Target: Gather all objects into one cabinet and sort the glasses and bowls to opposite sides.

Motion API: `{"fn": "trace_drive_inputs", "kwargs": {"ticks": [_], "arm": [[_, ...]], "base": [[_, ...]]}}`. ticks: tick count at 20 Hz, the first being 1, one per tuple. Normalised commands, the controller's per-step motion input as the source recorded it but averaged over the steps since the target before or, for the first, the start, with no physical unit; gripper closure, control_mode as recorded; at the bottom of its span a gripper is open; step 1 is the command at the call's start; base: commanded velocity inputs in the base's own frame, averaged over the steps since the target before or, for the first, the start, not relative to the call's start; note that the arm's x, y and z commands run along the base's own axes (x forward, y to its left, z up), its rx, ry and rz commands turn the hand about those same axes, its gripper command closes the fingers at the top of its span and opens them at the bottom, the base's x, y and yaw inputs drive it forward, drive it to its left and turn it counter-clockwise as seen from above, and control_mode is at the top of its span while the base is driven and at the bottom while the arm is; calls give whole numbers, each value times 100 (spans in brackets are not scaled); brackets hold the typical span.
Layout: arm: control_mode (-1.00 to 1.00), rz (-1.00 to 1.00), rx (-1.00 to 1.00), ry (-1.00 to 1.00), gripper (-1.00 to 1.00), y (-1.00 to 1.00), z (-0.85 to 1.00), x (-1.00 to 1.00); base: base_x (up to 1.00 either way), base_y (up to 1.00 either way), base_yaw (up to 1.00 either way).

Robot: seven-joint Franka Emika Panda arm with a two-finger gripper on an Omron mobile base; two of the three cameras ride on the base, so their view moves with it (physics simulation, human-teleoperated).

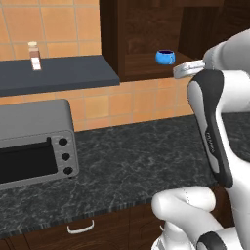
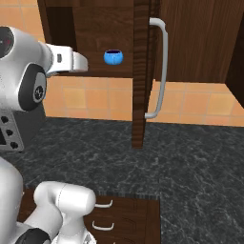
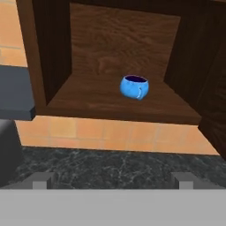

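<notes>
The tool [image 3: 113,181] is seen at the bottom of the hand view with its two tips spread wide and nothing between them, poised above the dark marbled desk [image 3: 110,165] and aimed at the open cabinet [image 3: 119,44]. A single blue bowl [image 3: 134,86] is found a little right of centre in that view, resting on the cabinet's wooden floor; in the left base view it sits at upper right [image 1: 165,56], and in the right base view at upper centre [image 2: 113,57], just left of the open door [image 2: 140,71] with its long curved handle [image 2: 161,66]. The bowl stands upright, its dark mouth facing up, so its axis is judged vertical; being round, no long axis across the shelf can be told. A pale streak is seen on its near side, which is its handle. If this bowl is to be fetched or shifted, the approach is best made straight in through the opening, kept clear of the door edge at right and the cabinet wall at left, with one tip brought inside the rim and one outside, since the round body may slip from a grip across its full width. The shelf lip should be cleared before the tool is lowered. Which side the bowls are meant for cannot be judged yet.
</notes>
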Motion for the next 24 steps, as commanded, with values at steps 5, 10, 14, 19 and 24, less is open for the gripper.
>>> {"fn": "trace_drive_inputs", "kwargs": {"ticks": [5, 10, 14, 19, 24], "arm": [[-100, 11, 0, -10, -100, -40, -8, 23], [-100, 1, 0, -3, -100, -15, 3, 67], [-100, 0, 0, 0, -100, 0, 2, 66], [-100, 0, 0, 0, -100, -1, 0, 65], [-100, 0, 0, 0, -100, -1, 0, 58]], "base": [[0, 0, 0], [0, 0, 0], [0, 0, 0], [0, 0, 0], [0, 0, 0]]}}
